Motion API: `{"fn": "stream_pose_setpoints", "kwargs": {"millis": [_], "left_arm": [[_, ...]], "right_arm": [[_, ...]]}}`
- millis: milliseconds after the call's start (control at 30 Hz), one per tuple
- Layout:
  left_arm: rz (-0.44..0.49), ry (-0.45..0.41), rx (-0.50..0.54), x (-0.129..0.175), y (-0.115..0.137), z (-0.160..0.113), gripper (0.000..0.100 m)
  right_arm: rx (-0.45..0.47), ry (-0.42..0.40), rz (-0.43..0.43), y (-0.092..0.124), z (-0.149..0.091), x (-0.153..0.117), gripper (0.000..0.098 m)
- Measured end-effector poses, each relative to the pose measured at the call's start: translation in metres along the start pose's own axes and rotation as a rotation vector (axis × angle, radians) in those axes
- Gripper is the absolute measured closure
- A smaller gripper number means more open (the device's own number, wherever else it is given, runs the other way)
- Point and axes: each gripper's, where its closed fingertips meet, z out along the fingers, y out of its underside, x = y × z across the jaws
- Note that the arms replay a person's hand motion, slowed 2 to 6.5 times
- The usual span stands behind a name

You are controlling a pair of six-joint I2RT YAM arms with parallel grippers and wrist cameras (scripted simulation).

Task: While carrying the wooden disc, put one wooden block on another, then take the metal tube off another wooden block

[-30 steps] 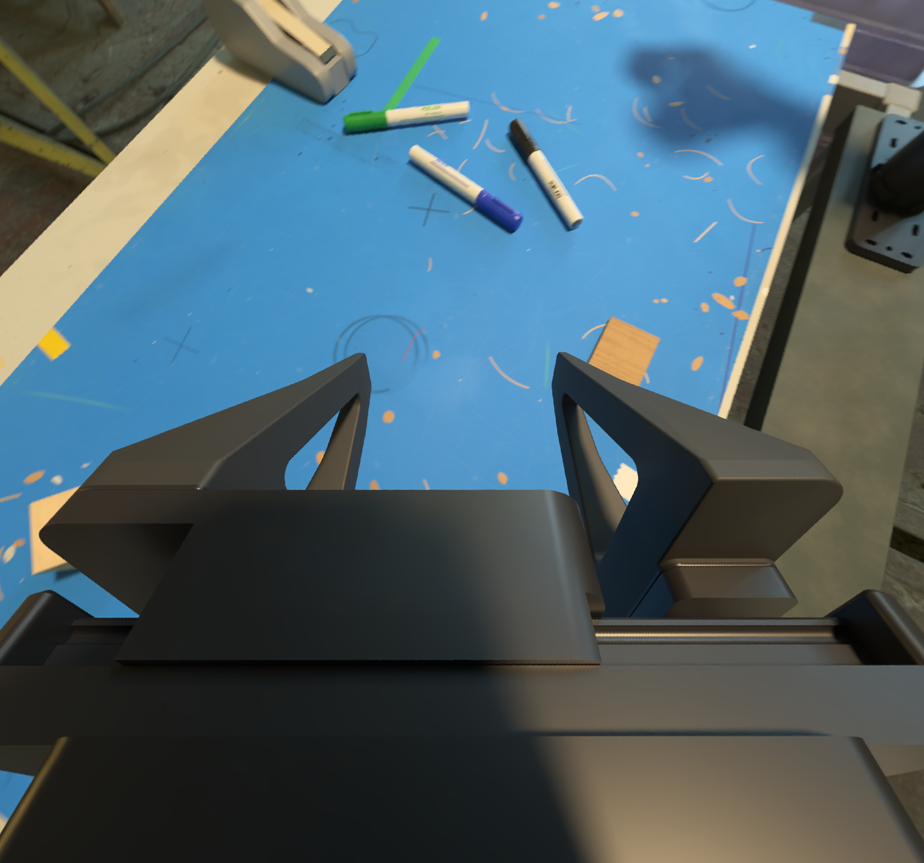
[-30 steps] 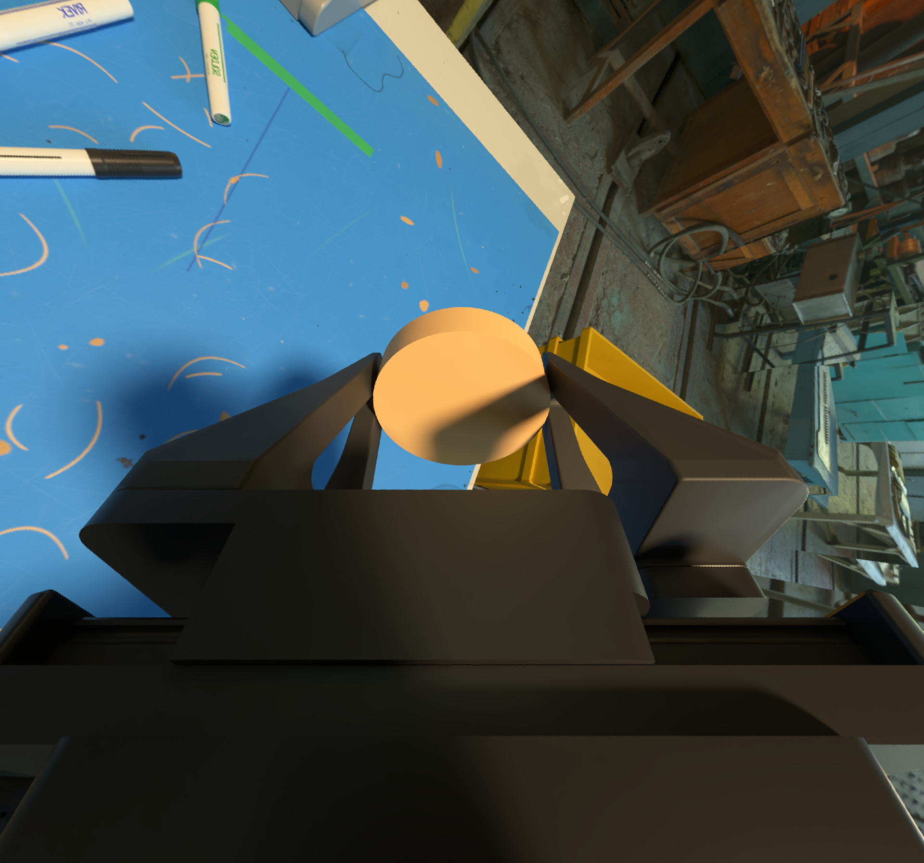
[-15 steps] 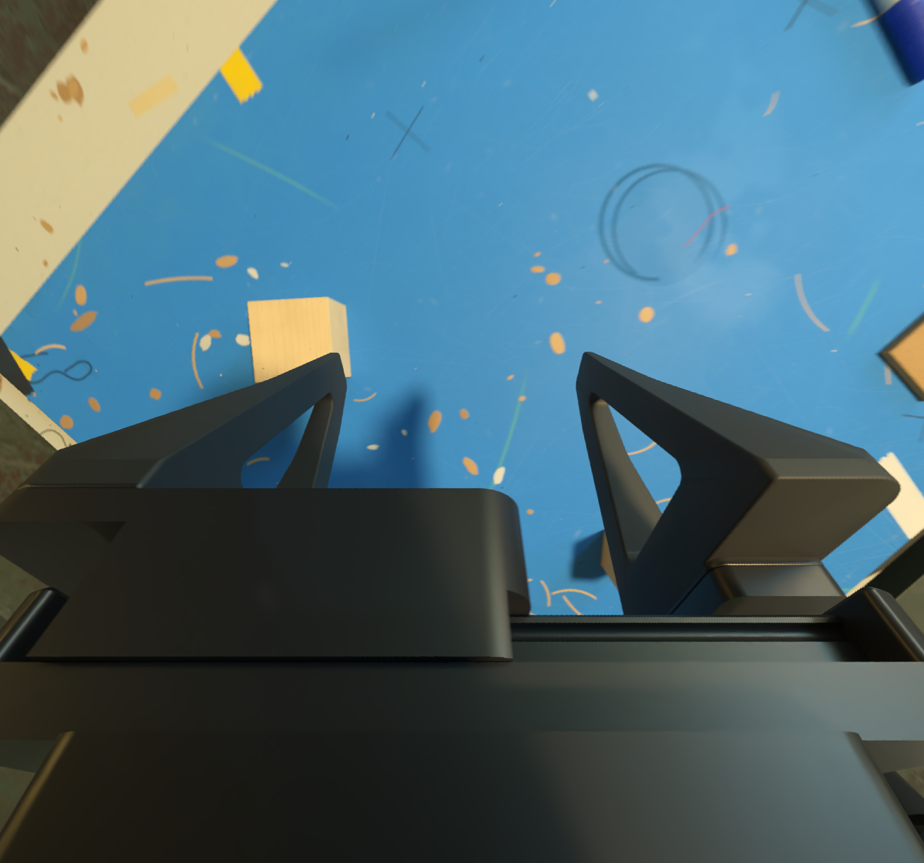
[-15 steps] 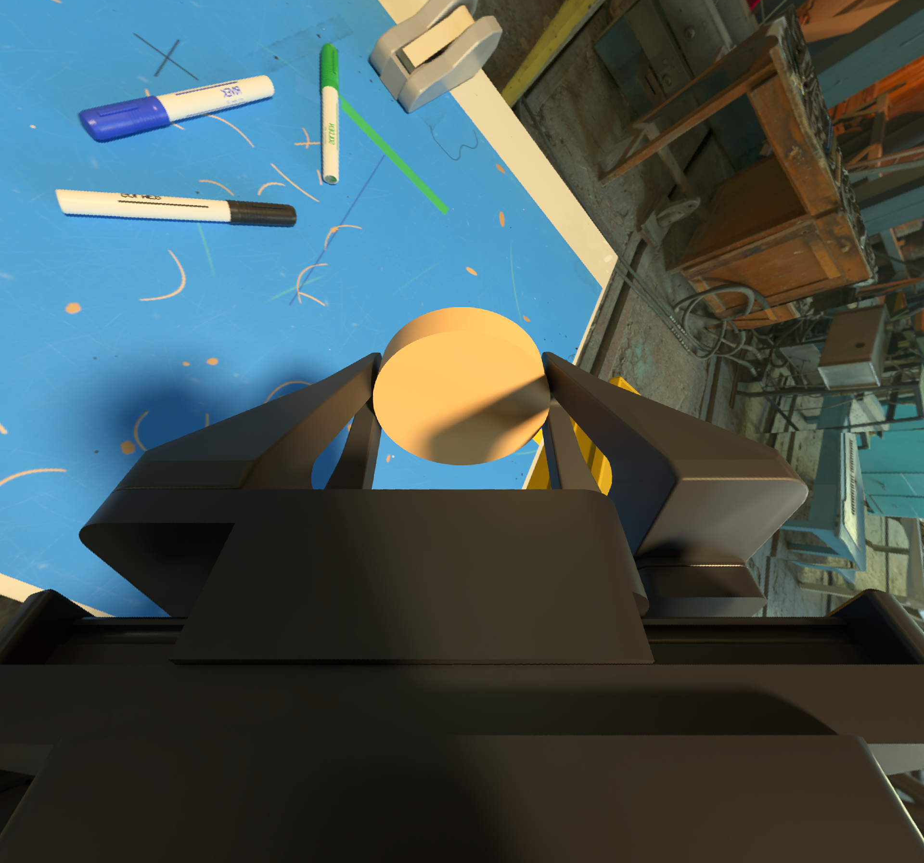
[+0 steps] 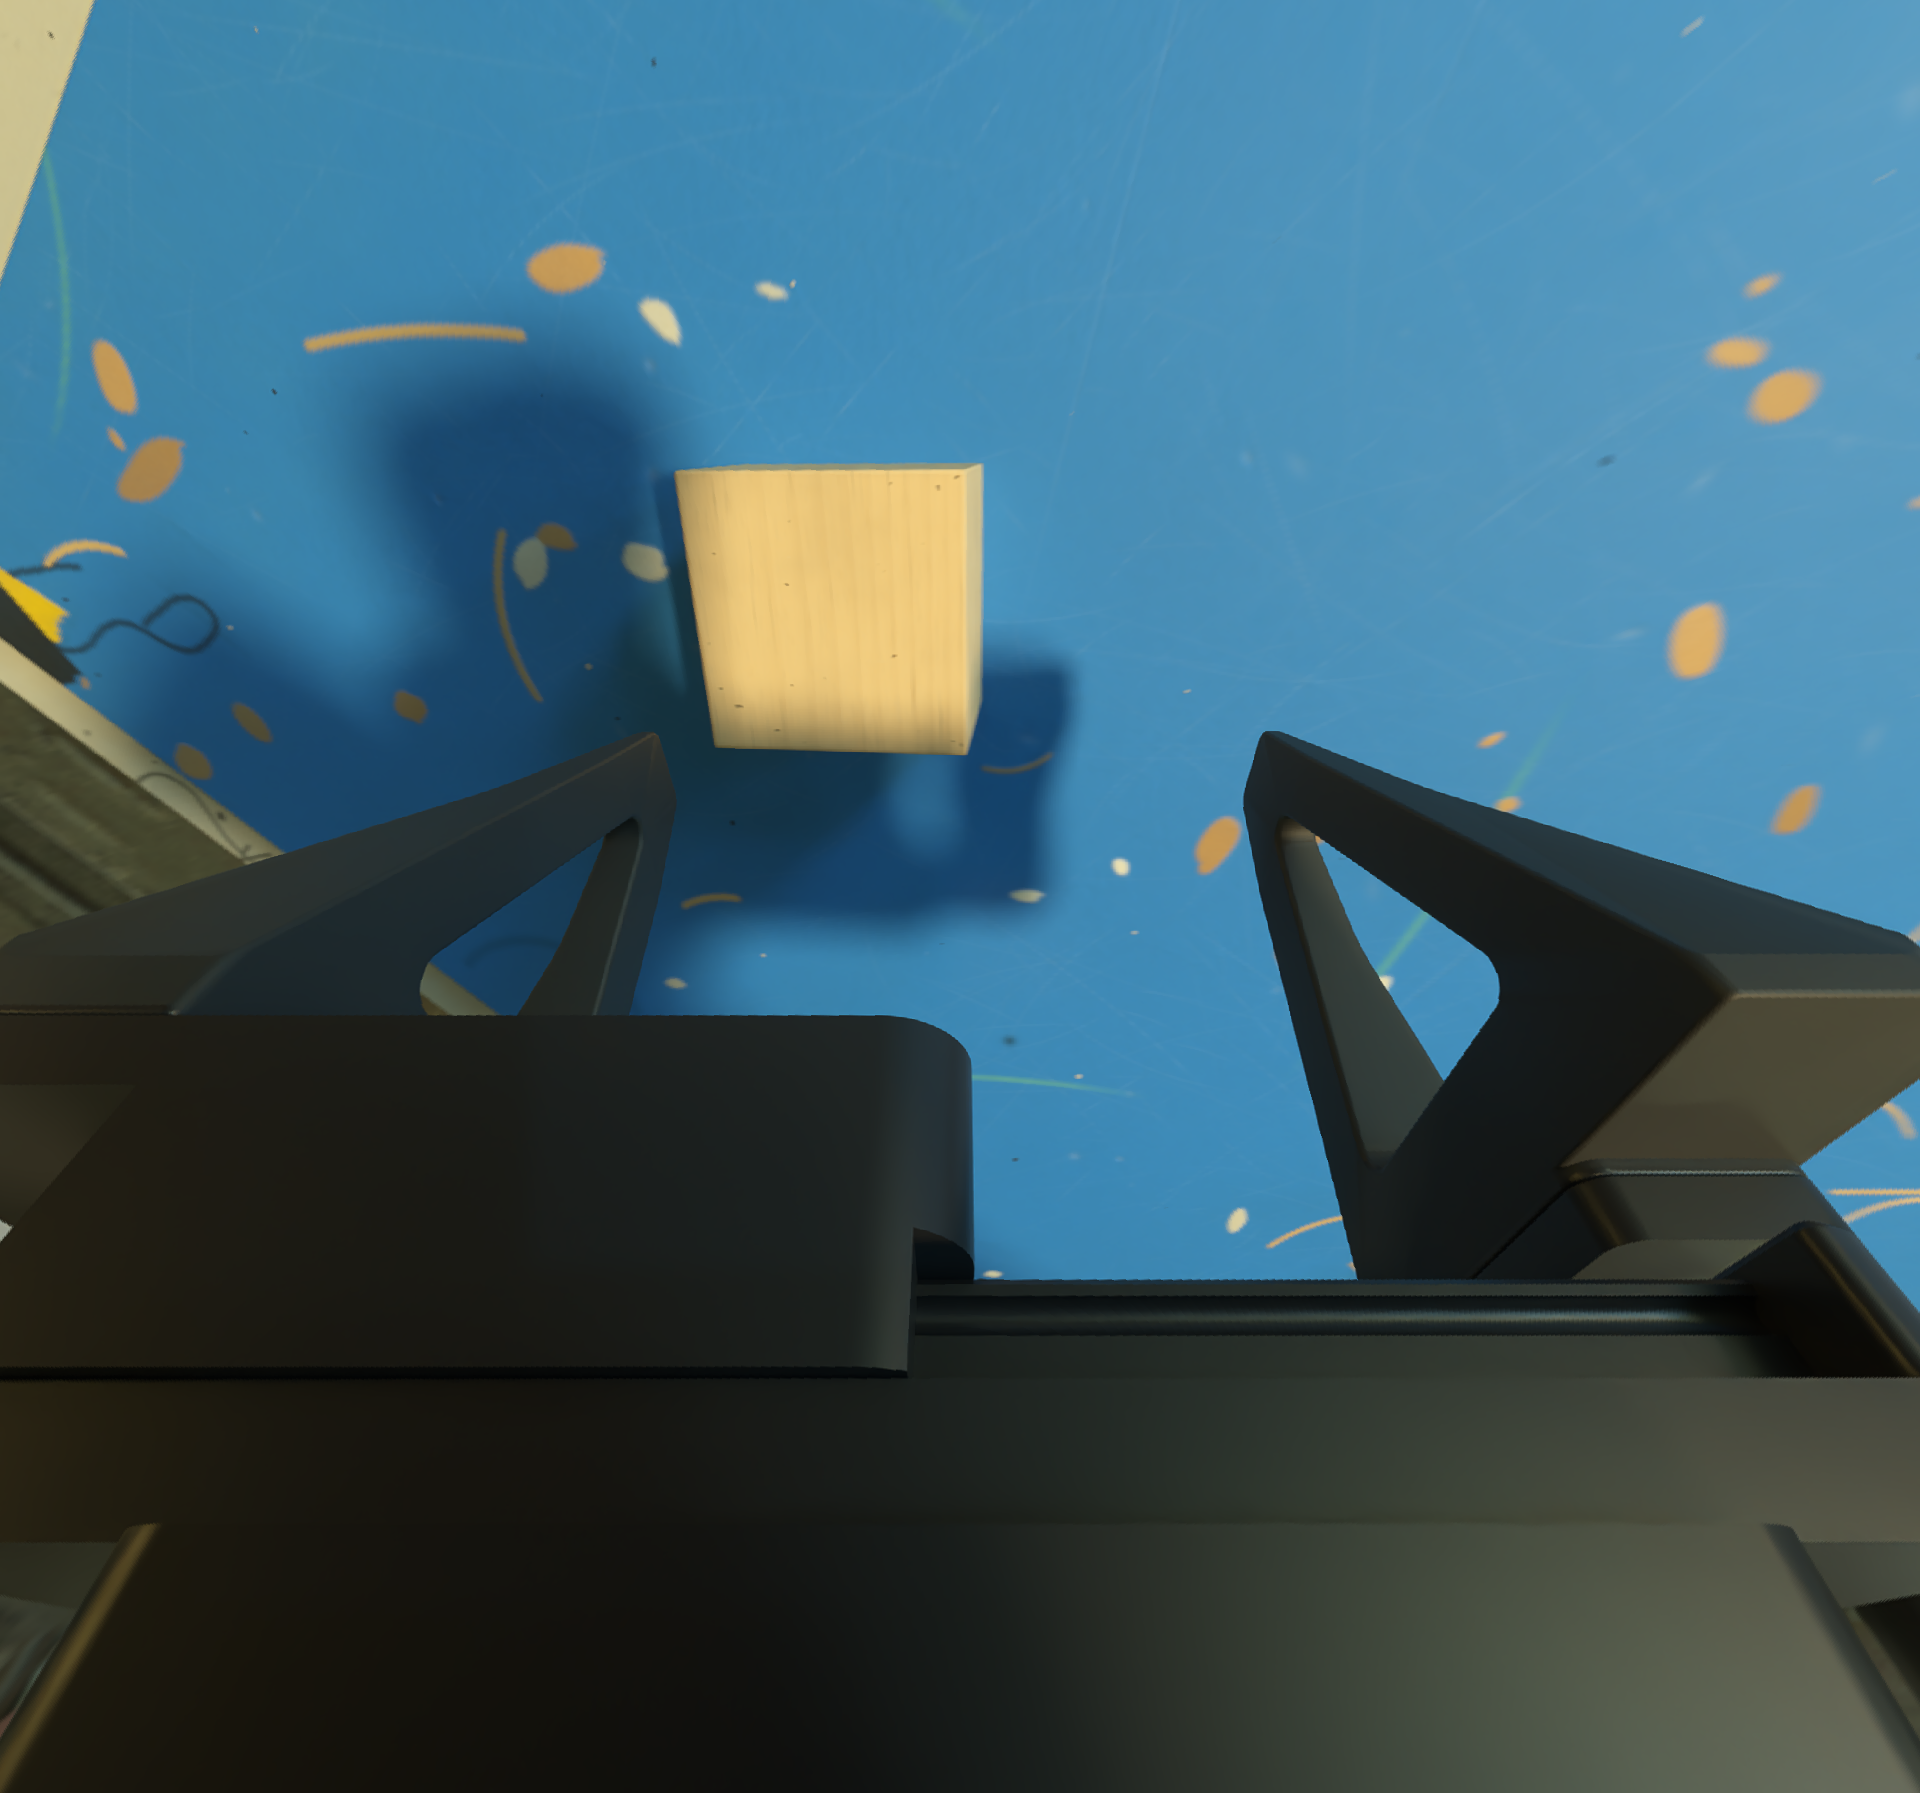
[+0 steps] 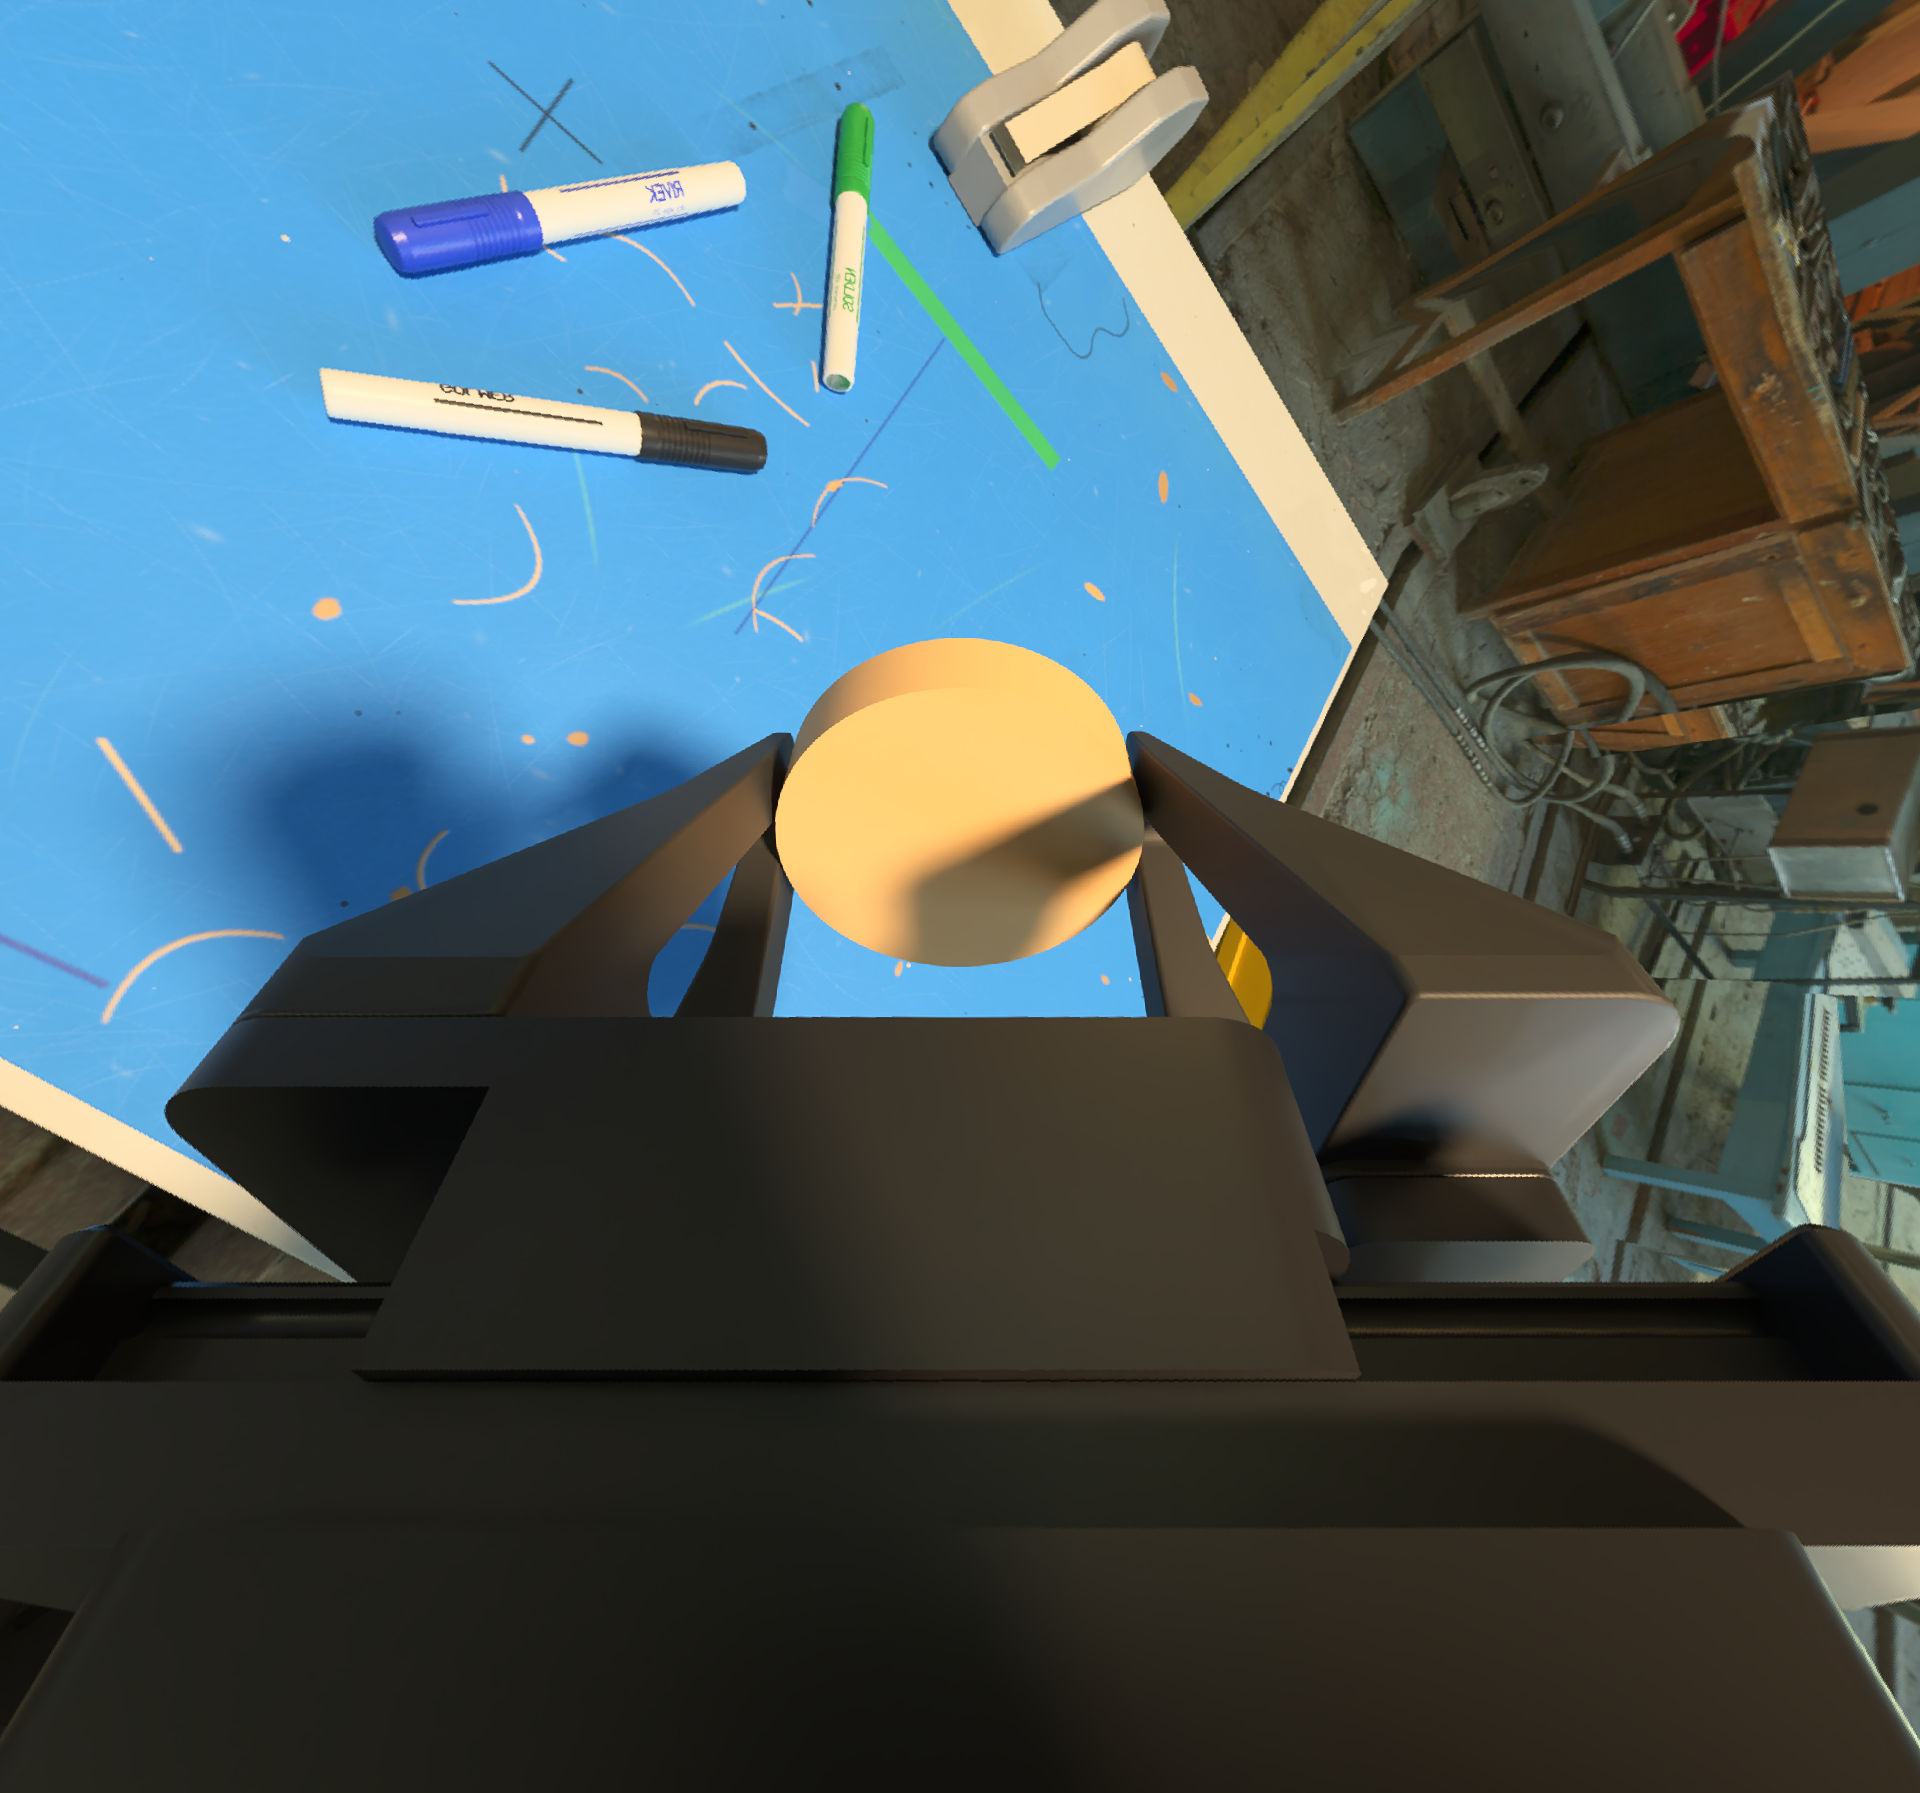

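Observation:
A pale wooden block (image 5: 836, 605) stands on the blue table top (image 5: 1351, 185) in the left wrist view. My left gripper (image 5: 961, 756) is open and empty, just short of the block, which sits ahead of the gap toward the left finger. My right gripper (image 6: 956, 756) is shut on the round wooden disc (image 6: 951, 808) and holds it above the blue table top (image 6: 208, 548) near the table's edge. No metal tube and no other wooden block show in either view.
Three markers lie on the table in the right wrist view: blue-capped (image 6: 556, 216), black-capped (image 6: 540, 418) and green-capped (image 6: 847, 247). A grey tape dispenser (image 6: 1070, 117) sits at the white table border. Workshop furniture (image 6: 1683, 455) stands beyond the edge. A yellow object (image 6: 1242, 980) shows behind my right finger.
My left gripper has swung toward the wooden block, now nearer and just ahead of the fingers, and its jaws stand wider. My right gripper has turned with the disc, bringing the markers and dispenser fuller into view.

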Motion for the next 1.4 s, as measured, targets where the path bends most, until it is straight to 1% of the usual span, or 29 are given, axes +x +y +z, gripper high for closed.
{"fn": "stream_pose_setpoints", "kwargs": {"millis": [100,200,367,533,733,967,1133,1200,1267,1400], "left_arm": [[0.044,-0.042,-0.060,-0.006,0.003,0.009,0.006],[0.069,-0.057,-0.091,-0.009,0.002,0.018,0.006],[0.088,-0.045,-0.115,-0.007,0.000,0.031,0.006],[0.097,-0.082,-0.181,-0.014,0.004,0.042,0.006],[0.075,-0.054,-0.186,-0.013,0.001,0.053,0.006],[0.044,-0.026,-0.166,-0.014,-0.006,0.057,0.008],[0.018,-0.028,-0.165,-0.019,-0.006,0.057,0.014],[0.012,-0.036,-0.169,-0.021,-0.006,0.057,0.024],[0.006,-0.045,-0.177,-0.023,-0.005,0.056,0.044],[0.000,-0.050,-0.181,-0.025,-0.005,0.056,0.045]], "right_arm": [[0.002,-0.010,-0.001,0.000,0.001,-0.003,0.0458],[0.001,-0.016,0.001,0.001,0.002,-0.006,0.0458],[-0.003,-0.030,0.001,0.003,0.004,-0.010,0.0458],[-0.003,-0.048,0.000,0.004,0.007,-0.016,0.0458],[0.002,-0.067,-0.009,0.004,0.009,-0.023,0.0458],[0.008,-0.085,-0.010,0.004,0.010,-0.028,0.0458],[0.014,-0.095,-0.008,0.004,0.011,-0.030,0.0458],[0.016,-0.097,-0.006,0.004,0.012,-0.030,0.0458],[0.018,-0.099,-0.004,0.004,0.012,-0.031,0.0458],[0.019,-0.100,-0.004,0.005,0.013,-0.031,0.0458]]}}
